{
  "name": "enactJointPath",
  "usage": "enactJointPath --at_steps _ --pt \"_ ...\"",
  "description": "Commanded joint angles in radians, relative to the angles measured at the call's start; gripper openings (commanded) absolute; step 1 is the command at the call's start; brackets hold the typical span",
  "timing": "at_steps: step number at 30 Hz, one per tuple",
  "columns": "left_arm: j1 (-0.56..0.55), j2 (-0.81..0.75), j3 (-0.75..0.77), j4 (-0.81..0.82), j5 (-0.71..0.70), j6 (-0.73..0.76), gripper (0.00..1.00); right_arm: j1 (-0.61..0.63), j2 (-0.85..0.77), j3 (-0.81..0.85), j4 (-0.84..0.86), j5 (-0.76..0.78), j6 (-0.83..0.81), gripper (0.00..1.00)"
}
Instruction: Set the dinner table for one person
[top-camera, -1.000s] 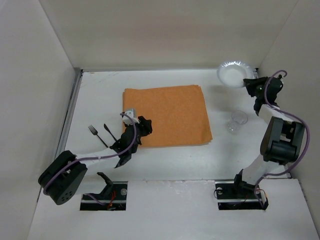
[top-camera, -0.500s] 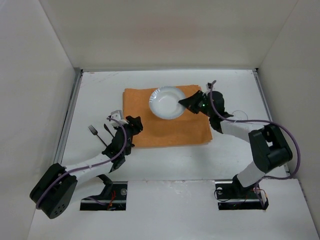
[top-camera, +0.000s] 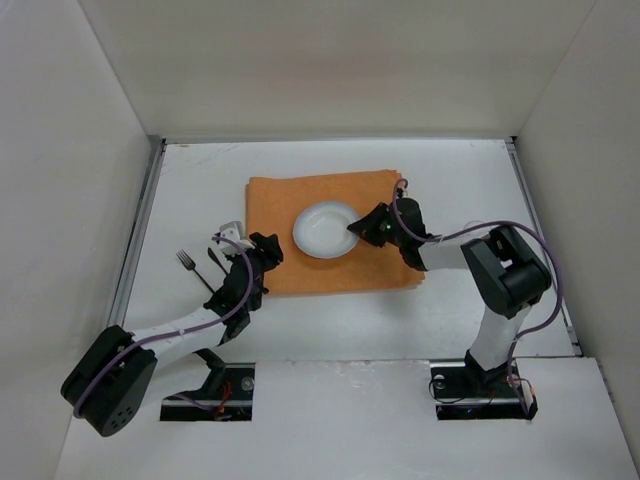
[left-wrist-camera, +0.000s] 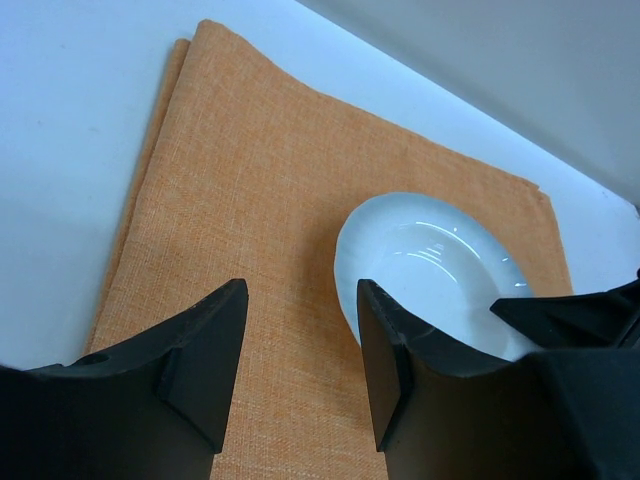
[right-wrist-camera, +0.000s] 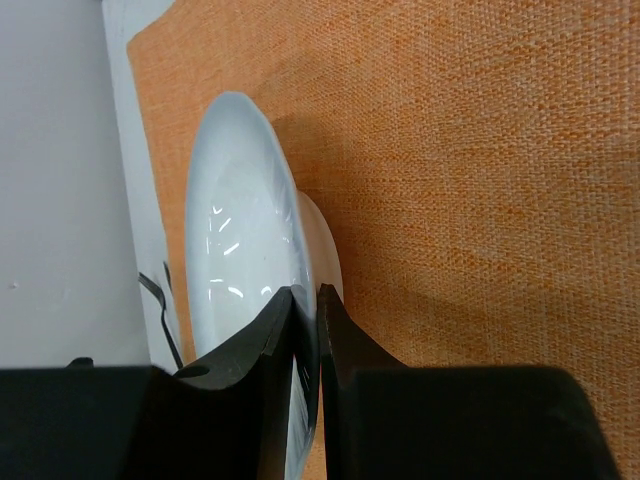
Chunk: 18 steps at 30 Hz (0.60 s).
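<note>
Dinner table (top-camera: 200, 180) carries orange mat (top-camera: 280, 200); right jaws pinch plate (top-camera: 320, 230) rim.

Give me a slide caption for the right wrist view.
A white plate pinched by its rim in the right gripper, over the orange cloth mat.

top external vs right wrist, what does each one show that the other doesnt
Only top external: both arms whole, the left gripper by the near left corner of the orange mat, and the mat's full outline on the dinner table. Only right wrist: a close look at the right gripper pinching the rim of the white plate, plus the mat's weave. Both: the plate over the mat, the right gripper on its edge, and some bare table beyond the mat.
</note>
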<state>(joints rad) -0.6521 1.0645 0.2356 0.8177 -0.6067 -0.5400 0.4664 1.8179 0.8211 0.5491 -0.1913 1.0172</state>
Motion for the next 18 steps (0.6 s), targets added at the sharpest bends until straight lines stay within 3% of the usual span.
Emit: enactJointPath --at_steps 1,3,8,11,18 --pt "-0.001 0.005 0.005 0.046 -0.011 -0.012 0.45 0.021 -0.011 0.033 0.169 0.029 0.037 0.13" --pt "0.002 0.014 0.005 0.051 -0.011 -0.012 0.45 0.027 -0.012 0.013 0.167 0.05 0.043 0.16" --pt "0.004 -0.008 0.004 0.04 -0.01 -0.017 0.46 0.039 -0.028 -0.03 0.129 0.104 0.009 0.4" --pt "0.015 -0.001 -0.001 0.041 -0.01 -0.018 0.46 0.044 -0.061 -0.049 0.072 0.13 -0.031 0.5" --pt "0.022 -0.031 -0.007 0.037 -0.007 -0.026 0.46 0.056 -0.319 -0.077 -0.214 0.334 -0.227 0.63"
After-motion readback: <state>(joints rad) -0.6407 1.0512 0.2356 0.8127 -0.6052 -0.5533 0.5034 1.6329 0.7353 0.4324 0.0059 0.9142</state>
